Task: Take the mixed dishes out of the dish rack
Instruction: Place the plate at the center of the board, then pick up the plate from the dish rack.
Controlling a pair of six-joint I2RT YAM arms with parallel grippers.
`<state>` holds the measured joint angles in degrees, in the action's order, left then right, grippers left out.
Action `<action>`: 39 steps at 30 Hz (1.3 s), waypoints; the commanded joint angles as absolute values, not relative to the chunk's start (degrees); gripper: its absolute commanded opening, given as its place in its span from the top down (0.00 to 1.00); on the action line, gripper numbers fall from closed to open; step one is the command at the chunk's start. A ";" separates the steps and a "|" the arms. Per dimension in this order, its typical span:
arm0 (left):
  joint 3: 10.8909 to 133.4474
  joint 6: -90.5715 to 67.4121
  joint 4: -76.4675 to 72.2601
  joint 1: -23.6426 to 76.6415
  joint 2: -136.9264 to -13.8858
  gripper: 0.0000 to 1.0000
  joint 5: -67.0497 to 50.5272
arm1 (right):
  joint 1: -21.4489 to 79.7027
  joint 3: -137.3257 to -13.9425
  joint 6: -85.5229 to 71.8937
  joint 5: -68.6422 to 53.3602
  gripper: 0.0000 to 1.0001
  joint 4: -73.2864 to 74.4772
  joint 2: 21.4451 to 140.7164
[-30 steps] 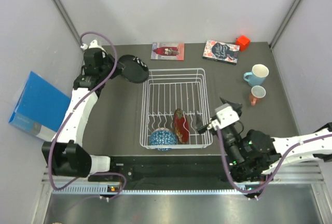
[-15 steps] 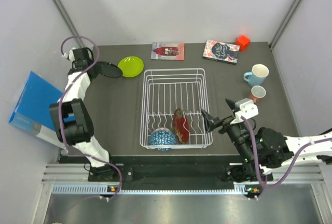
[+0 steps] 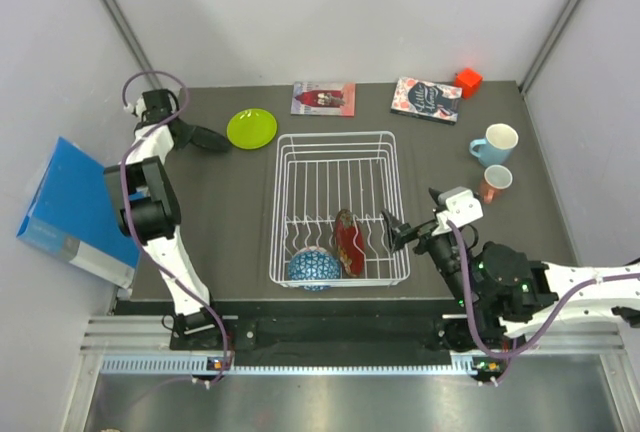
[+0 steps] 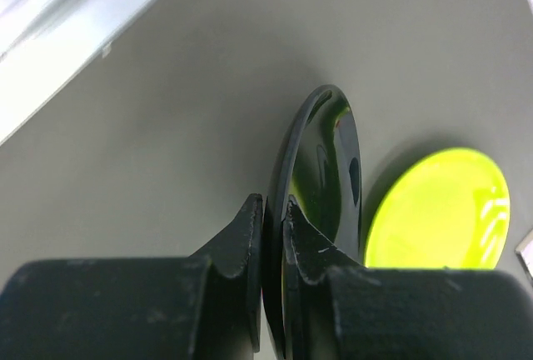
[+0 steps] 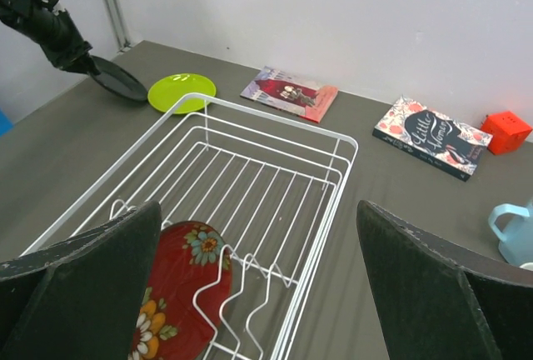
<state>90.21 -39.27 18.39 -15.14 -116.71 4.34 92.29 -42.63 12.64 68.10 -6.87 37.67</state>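
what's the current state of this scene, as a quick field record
left gripper: shut on rim of black plate, plate tilted, beside lime green plate
right gripper: open, empty, at near right corner of dish rack
in rack: red patterned plate on edge; blue-patterned bowl
on table, right of rack: light blue mug; salmon-pink cup

Black plate (image 3: 208, 138) tilted beside lime plate (image 3: 252, 128); red plate (image 3: 349, 242), bowl (image 3: 314, 269) in rack (image 3: 340, 134).
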 commanded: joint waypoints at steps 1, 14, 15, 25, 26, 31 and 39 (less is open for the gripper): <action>95.62 -37.44 19.07 -15.91 -119.52 0.99 6.59 | 88.87 -43.33 9.76 64.25 0.00 -5.63 39.54; 97.39 -36.03 24.78 -16.79 -122.87 0.43 4.66 | 86.31 -44.47 7.21 61.08 0.00 -3.34 41.84; 96.95 -36.21 25.05 -16.79 -122.61 0.41 4.48 | 86.22 -44.39 6.86 60.91 0.00 -3.17 41.66; 90.71 -37.70 28.12 -17.66 -114.89 0.30 6.94 | 86.31 -43.16 3.43 59.33 0.00 -1.14 39.73; 89.49 -38.31 28.47 -17.84 -114.26 0.29 7.12 | 86.22 -43.07 3.08 59.24 0.00 -0.97 39.73; 85.35 -41.92 31.20 -18.63 -107.17 0.28 5.37 | 86.05 -43.42 2.55 56.87 0.00 -1.06 40.95; 75.50 -46.41 25.75 -11.09 -89.93 0.28 -3.26 | 81.13 -49.91 -3.95 46.08 0.00 8.16 55.78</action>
<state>76.62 -44.18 28.91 -16.99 -98.37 0.12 83.83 -45.23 0.84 53.80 2.76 48.84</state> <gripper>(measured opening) 0.720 0.996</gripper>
